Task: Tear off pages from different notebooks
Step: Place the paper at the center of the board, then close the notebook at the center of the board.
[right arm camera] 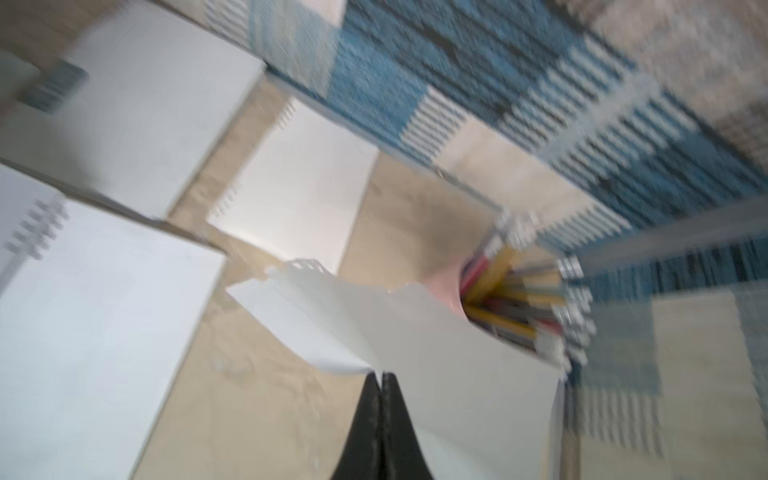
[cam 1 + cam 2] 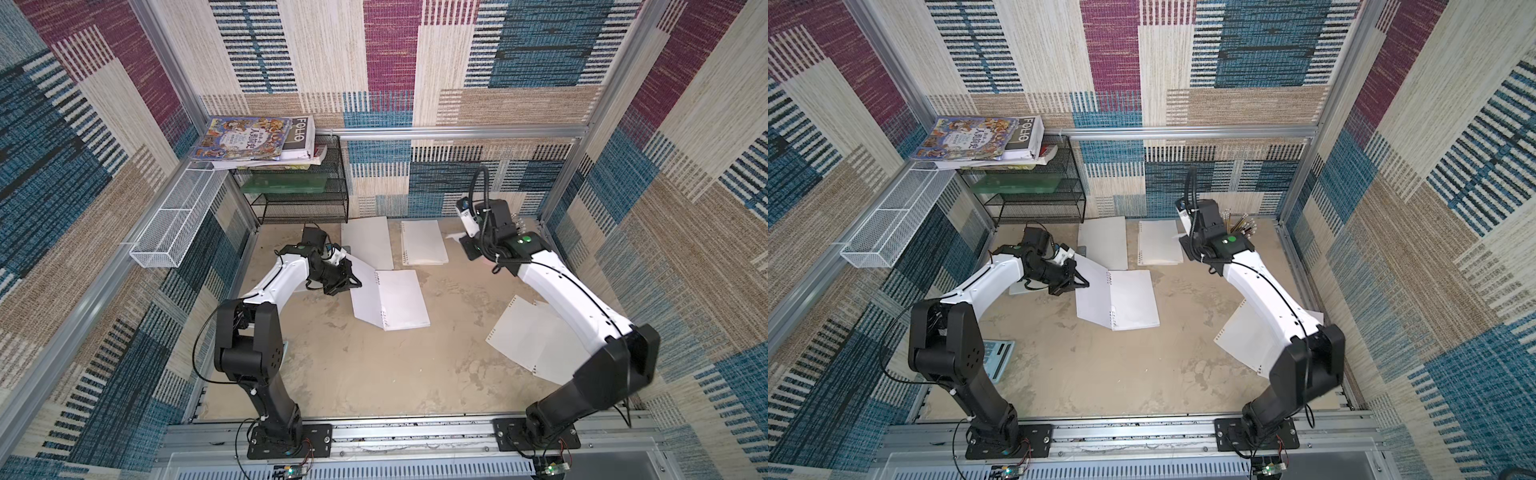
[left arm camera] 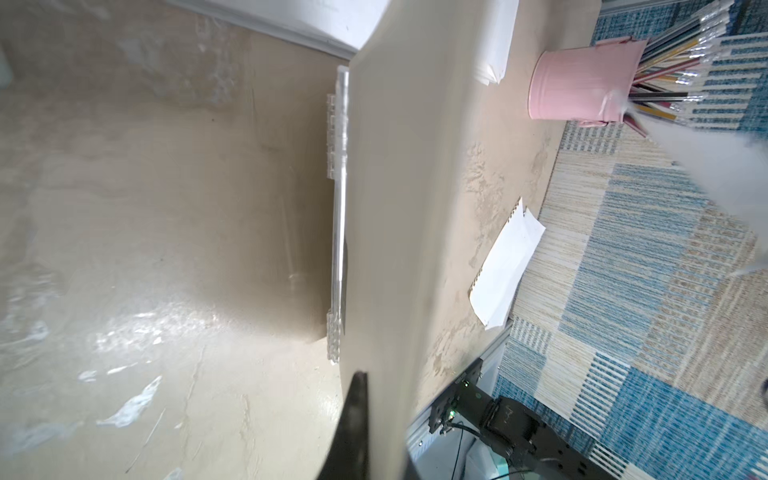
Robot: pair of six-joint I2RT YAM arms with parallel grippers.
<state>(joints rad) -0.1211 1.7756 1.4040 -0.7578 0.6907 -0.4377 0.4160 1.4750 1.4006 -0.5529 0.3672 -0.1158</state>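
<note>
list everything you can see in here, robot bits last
notebooks: four, white spiral-bound, one open in the middle, two at the back, one partly under the left arm
loose pages: at least two, white, overlapping under the right arm
torn page: one, white, in the right claw
pen cup: one, pink, holding pens, back right corner
calculator: one, light blue, by the left arm's base
wire rack: one, black, back left
books: one stack, colourful, atop the rack
green flat item: one, inside the rack
mesh basket: one, white, hung high at the left
left claw: one, black, shut on a lifted page of the open notebook
right claw: one, black, shut on the torn page
</note>
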